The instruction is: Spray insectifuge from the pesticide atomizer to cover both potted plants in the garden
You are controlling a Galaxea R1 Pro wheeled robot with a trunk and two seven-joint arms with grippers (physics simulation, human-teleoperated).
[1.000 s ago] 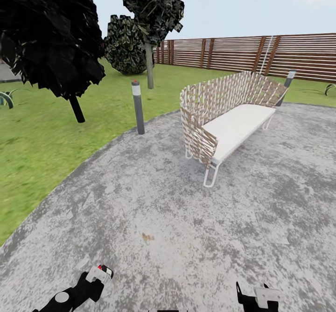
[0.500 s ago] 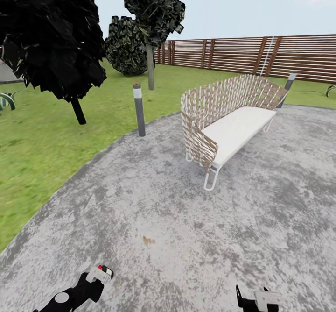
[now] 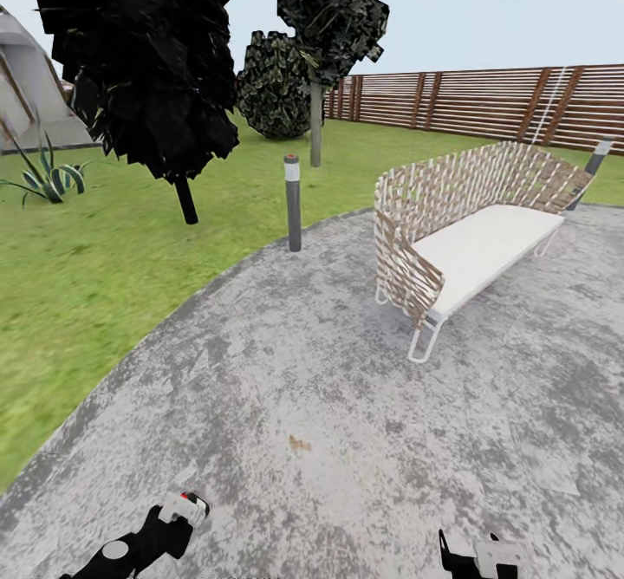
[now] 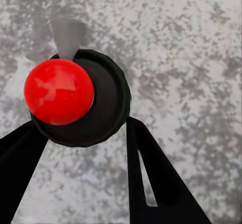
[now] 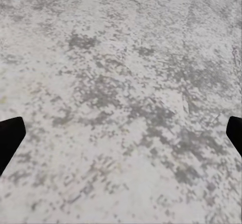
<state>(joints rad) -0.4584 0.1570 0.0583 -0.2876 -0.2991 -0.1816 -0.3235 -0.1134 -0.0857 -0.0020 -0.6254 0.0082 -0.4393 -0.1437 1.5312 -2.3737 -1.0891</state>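
Observation:
My left gripper [image 3: 176,517] hangs low over the round grey patio [image 3: 347,406], shut on the pesticide atomizer [image 3: 187,504]. In the left wrist view the atomizer [image 4: 96,108] is a dark round body with a red knob and a pale grey nozzle, held between the two black fingers [image 4: 151,178]. My right gripper [image 3: 468,555] is open and empty, and in the right wrist view its fingertips [image 5: 10,133] stand wide apart over bare paving. A low rosette of pointed striped green leaves, a potted plant [image 3: 48,177], stands far left on the lawn [image 3: 95,284]; its pot is hidden.
A woven bench with a white seat [image 3: 472,232] stands on the patio to the right. A grey post [image 3: 293,203] marks the patio edge. Dark trees [image 3: 147,68] rise on the lawn, and a brown slatted fence [image 3: 485,102] runs along the back. A grey building corner [image 3: 26,85] shows far left.
The whole head view has swung left, so bench, post and trees sit further right, and the leafy rosette and building corner have come into view. Both grippers hold their poses.

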